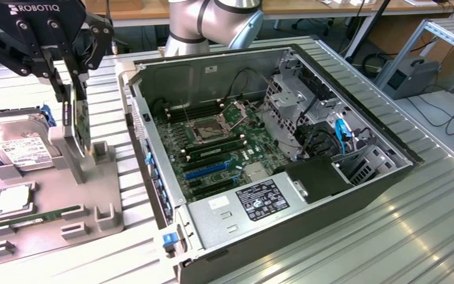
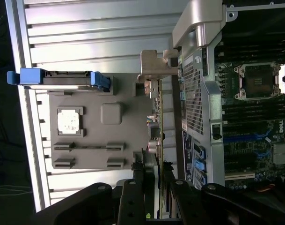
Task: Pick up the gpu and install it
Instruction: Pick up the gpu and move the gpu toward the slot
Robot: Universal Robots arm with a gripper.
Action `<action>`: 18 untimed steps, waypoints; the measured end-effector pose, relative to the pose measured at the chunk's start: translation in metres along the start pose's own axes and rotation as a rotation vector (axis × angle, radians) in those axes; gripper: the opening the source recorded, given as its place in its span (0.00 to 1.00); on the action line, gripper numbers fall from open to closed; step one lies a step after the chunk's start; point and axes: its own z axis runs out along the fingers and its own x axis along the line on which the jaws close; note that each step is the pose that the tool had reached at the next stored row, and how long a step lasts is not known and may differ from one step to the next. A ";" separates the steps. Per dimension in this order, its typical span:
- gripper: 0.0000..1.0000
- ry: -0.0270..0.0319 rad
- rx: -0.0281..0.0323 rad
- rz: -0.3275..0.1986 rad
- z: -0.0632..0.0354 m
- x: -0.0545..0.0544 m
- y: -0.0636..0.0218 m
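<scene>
Exterior view: an open computer case lies on its side on a ribbed metal table, motherboard facing up. To the exterior view's left sits a grey parts holder carrying a hard drive and a thin green memory stick. The gpu hangs on edge from the gripper above that holder, between the hard drive and the case wall, and appears already lifted out. The gripper hangs directly above it. In the wrist view its fingers look clamped against the card's two faces near the upper edge. The likely hazards: a hold this high on a thin card may let it pivot, and its metal end bracket might catch the case rim just beside it.
</scene>
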 end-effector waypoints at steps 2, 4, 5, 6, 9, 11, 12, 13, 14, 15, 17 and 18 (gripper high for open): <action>0.27 0.0000 0.0000 0.000 -0.0011 0.000 0.0000; 0.27 0.0000 0.0000 0.000 -0.0025 0.000 0.0000; 0.27 0.0000 0.0000 0.000 -0.0029 0.000 -0.0001; 0.27 0.0000 0.0000 0.000 -0.0036 0.000 -0.0001; 0.27 0.0001 0.0000 0.000 -0.0052 0.000 -0.0001; 0.27 0.0001 0.0000 0.000 -0.0064 0.000 -0.0001; 0.27 0.0001 0.0001 0.000 -0.0070 0.000 -0.0001; 0.27 0.0001 0.0000 0.000 -0.0076 0.000 -0.0001; 0.27 0.0000 0.0000 0.000 -0.0082 0.000 -0.0002; 0.27 0.0000 0.0001 0.000 -0.0088 0.000 -0.0002; 0.27 0.0000 0.0001 0.000 -0.0101 0.000 -0.0002; 0.27 0.0000 0.0000 0.000 -0.0108 0.000 -0.0002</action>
